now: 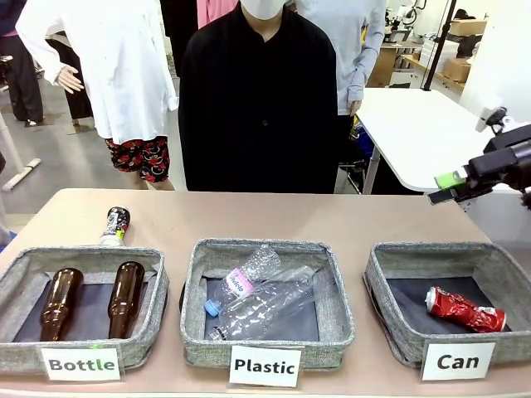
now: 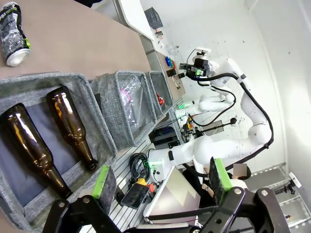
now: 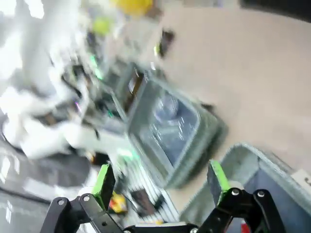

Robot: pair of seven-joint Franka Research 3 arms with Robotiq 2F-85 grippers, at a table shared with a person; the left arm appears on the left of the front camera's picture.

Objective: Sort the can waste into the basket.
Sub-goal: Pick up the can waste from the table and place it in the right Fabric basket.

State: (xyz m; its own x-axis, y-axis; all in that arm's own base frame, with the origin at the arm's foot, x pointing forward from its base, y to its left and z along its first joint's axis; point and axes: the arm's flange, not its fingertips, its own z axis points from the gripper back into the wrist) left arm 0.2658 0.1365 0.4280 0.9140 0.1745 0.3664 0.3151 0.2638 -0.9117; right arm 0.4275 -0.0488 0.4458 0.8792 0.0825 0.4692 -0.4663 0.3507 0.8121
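While the crushed red can [image 1: 465, 309] lies on its side on the dark inner base of the Can basket [image 1: 431, 255], near that basket's right wall, the dark can [image 1: 115, 225] with its silver top lies on the bare table [image 1: 274, 215] just behind the far rim of the Bottle basket [image 1: 83, 255], toward the table's far left corner.

All three baskets are soft-sided rectangles of grey woven fabric. They stand in a row along the near edge, each with a white label on its near wall. The Bottle basket holds two smooth brown glass bottles [image 1: 91, 303] side by side, necks toward the near edge. The Plastic basket [image 1: 257, 247] in the middle holds crumpled clear plastic bottles [image 1: 261, 298]. Behind the baskets a broad strip of smooth tan tabletop lies open up to the far edge, where a person in black [image 1: 257, 99] stands.

The right gripper [image 1: 445, 188] hangs above the table's far right corner, past the Can basket's far rim. In its blurred wrist view its green pads stand wide apart with nothing between them. The left gripper [image 2: 160, 179] is spread just as wide and holds nothing, off the table's left end beside the Bottle basket.
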